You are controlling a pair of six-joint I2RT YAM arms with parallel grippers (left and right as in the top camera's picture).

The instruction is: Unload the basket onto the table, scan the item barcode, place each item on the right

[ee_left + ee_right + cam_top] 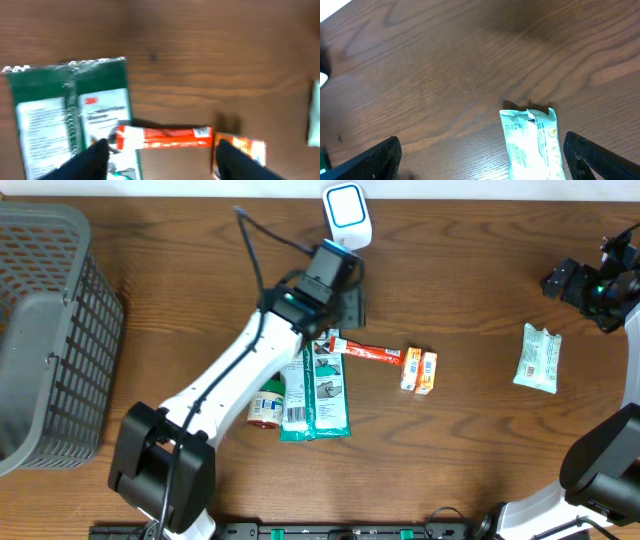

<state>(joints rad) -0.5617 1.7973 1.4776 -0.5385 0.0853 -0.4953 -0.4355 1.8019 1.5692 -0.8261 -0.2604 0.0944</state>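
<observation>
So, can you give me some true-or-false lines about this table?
The green packet stands upright. False: it lies flat on the table.
The right claw is open. True.
The left claw grips the orange stick. False: it is open; the stick lies on the table.
The pale packet lies apart from the other items. True.
</observation>
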